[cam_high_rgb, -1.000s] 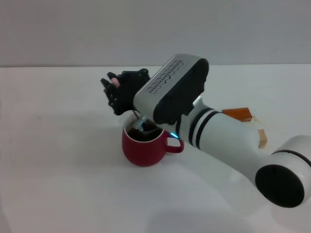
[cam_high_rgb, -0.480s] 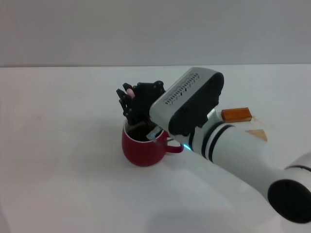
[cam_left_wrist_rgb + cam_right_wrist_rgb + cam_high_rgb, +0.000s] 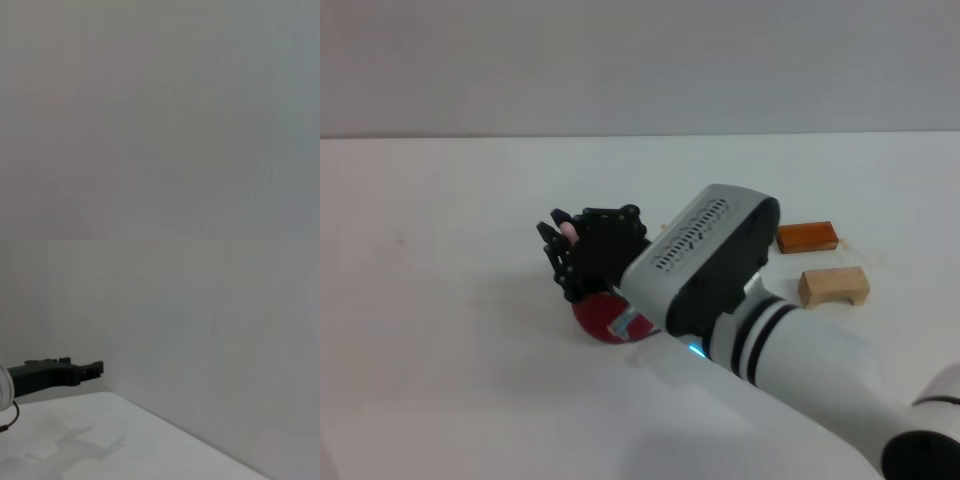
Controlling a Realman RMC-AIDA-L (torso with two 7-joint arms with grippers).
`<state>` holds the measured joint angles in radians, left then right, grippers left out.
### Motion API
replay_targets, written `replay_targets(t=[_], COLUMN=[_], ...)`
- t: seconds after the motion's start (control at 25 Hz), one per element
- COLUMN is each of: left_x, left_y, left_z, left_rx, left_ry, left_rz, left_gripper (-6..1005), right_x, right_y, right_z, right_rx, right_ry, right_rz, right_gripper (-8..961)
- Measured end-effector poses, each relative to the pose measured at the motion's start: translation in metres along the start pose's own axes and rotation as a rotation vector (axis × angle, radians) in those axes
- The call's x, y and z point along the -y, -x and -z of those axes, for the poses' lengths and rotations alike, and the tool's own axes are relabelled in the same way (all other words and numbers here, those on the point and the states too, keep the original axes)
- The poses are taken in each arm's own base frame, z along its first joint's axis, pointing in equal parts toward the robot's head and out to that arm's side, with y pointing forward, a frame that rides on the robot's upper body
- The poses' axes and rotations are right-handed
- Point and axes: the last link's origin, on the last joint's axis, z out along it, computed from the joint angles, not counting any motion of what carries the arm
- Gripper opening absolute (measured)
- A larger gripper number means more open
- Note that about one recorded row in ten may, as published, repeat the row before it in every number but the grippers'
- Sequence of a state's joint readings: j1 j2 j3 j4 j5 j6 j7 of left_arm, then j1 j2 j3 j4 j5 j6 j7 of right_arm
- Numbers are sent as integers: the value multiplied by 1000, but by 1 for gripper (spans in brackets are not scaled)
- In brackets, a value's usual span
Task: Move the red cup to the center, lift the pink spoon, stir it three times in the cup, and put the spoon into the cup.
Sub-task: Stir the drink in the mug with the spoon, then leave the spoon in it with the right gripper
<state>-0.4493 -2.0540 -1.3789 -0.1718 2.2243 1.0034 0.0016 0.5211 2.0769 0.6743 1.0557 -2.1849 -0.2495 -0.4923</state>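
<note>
In the head view my right gripper (image 3: 584, 256) hangs directly over the red cup (image 3: 596, 321), reaching in from the lower right. It is shut on the pink spoon (image 3: 565, 232), whose pale pink handle end sticks out at the gripper's top left. The spoon's neck and bowl are hidden behind the gripper. Of the cup only a strip of dark-red wall shows under the wrist; its rim, handle and inside are covered. The cup stands on the white tabletop (image 3: 440, 300) near the middle. My left gripper is out of view, and the left wrist view is plain grey.
An orange-brown block (image 3: 807, 236) and a light wooden block (image 3: 834, 285) lie to the right of the cup, beside my right forearm. The right wrist view shows a wall, a white surface and a black part (image 3: 55, 372) at one side.
My right gripper with the spoon has circled over the cup, first right, then left and nearer to me. The wrist now covers most of the cup and has uncovered the light wooden block.
</note>
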Motion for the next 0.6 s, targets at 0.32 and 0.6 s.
replay_targets(t=[0.32, 0.6], left_x=[0, -1], left_y=[-1, -1], left_z=[0, -1], left_rx=[-4, -2], left_ry=[0, 2], left_rz=[0, 1], left_gripper=[802, 802], right_x=[14, 40], right_y=[13, 11], right_z=[-16, -17], right_rx=[32, 20], right_ry=[-14, -81], right_rz=[40, 37], right_gripper=[130, 130])
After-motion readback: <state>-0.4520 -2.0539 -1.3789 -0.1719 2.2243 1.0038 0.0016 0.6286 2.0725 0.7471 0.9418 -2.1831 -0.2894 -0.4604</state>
